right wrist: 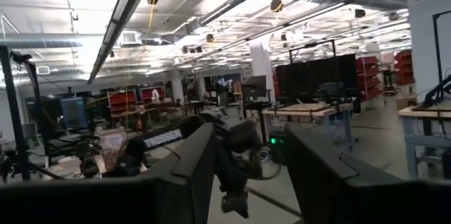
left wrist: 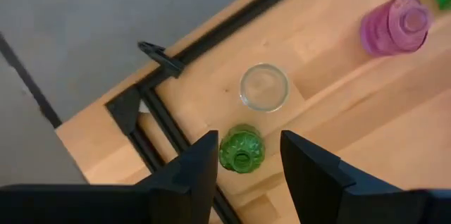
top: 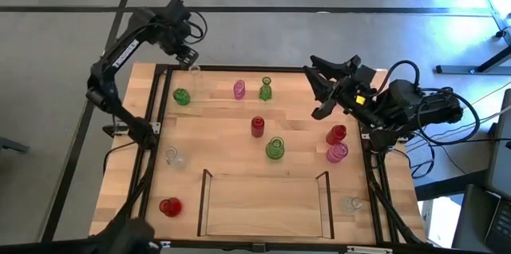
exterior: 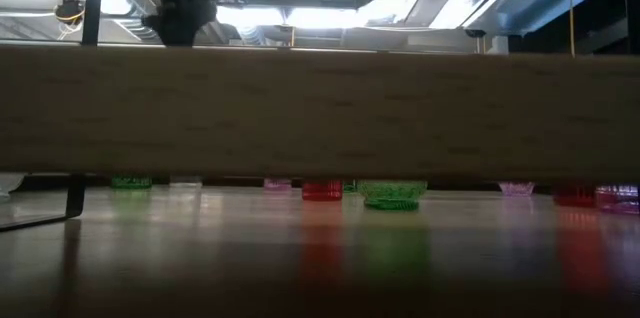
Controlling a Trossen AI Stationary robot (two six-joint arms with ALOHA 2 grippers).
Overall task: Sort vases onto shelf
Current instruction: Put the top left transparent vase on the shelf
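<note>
The left claw (left wrist: 243,164) is hanging over the far left corner of the tabletop (top: 231,126), its fingers partly open and gripping nothing. Seen past those fingers, a green vase (left wrist: 241,151) is standing just below the gap between them, with a clear vase (left wrist: 264,87) just beside it, nearer the corner of the black frame (left wrist: 151,108). A pink vase (left wrist: 394,25) is sitting farther along the same back row.

The right claw (top: 318,88) is raised over the right side, pointing out level into the room, fingers also partly open and empty.

The shelf (top: 204,206) is lying at the near middle of the tabletop, and nothing is standing in it. From above, the vases are scattered around it: the pink one and a narrow-necked green vase (top: 265,89) along the back, a red vase (top: 257,126) and a round green vase (top: 275,148) in the middle, another red vase (top: 336,134) touching a second pink vase (top: 337,152) by the right edge, a faint clear vase (top: 175,156) at the left, a squat red vase (top: 169,206) just left of the shelf and a clear one (top: 351,204) to its right.
</note>
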